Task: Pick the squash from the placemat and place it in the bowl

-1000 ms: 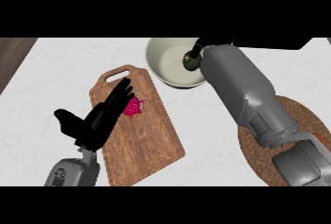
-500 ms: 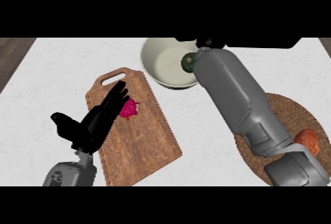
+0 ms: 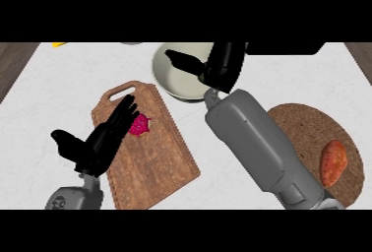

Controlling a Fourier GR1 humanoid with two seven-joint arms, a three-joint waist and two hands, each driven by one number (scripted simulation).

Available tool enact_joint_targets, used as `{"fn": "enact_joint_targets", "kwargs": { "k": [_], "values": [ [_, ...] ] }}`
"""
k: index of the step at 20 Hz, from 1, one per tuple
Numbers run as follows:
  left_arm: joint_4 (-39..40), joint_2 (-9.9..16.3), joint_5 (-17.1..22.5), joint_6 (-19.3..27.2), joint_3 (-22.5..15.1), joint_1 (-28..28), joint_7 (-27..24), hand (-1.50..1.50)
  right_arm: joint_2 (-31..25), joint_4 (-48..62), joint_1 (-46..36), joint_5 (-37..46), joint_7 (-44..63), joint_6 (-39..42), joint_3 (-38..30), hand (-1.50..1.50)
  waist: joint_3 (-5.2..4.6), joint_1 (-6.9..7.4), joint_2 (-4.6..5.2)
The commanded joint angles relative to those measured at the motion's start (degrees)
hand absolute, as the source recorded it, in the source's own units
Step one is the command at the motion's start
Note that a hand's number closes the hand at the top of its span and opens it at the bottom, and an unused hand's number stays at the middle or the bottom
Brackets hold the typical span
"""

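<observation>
My right hand [image 3: 222,66] hangs over the right side of the cream bowl [image 3: 174,81] at the back of the counter, its thumb stretched out to the left above the bowl's inside. No squash shows in the hand or in the bare part of the bowl; the hand hides the bowl's right portion. The round brown placemat [image 3: 301,123] lies at the right with an orange vegetable [image 3: 333,162] on it. My left hand [image 3: 98,142] rests open over the wooden cutting board [image 3: 156,162], fingers pointing up.
A small magenta item [image 3: 138,125] lies on the cutting board beside my left fingers. A yellow object [image 3: 59,44] peeks in at the back left. Dark wood borders the counter at the far left and right.
The dark green squash, seen at my right hand over the bowl earlier, no longer shows. The right hand's thumb has spread out, and the forearm has swung left, uncovering the orange vegetable.
</observation>
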Motion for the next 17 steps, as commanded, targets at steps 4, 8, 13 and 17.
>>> {"fn": "enact_joint_targets", "kwargs": {
  "k": [4, 8, 13, 17],
  "values": [
    [0.31, -0.14, -0.29, 0.65, 0.22, 1.37, 0.09, 0.0, 0.44, -19.19, 13.46, 6.38, 8.0, -7.79, 18.11, -1.5, -0.11, -2.52, -1.22],
    [0.83, 0.44, 0.49, 0.17, 1.32, 1.55, -0.25, 0.0, 0.45, -24.56, 23.51, 13.71, 9.91, -9.47, 27.23, 1.5, -0.2, -3.58, -1.31],
    [-0.62, 0.71, 0.72, 0.53, 1.81, 2.96, -0.11, 0.0, 0.45, -30.59, 38.46, 20.1, 11.16, -11.95, 37.11, 1.5, -0.17, -4.17, -1.58],
    [-0.43, 0.2, 0.06, 0.92, 1.16, 2.31, -0.09, 0.0, 0.45, -31.45, 52.05, 24.12, 11.92, -13.72, 47.65, 1.5, -0.15, -4.09, -0.82]
  ]
}}
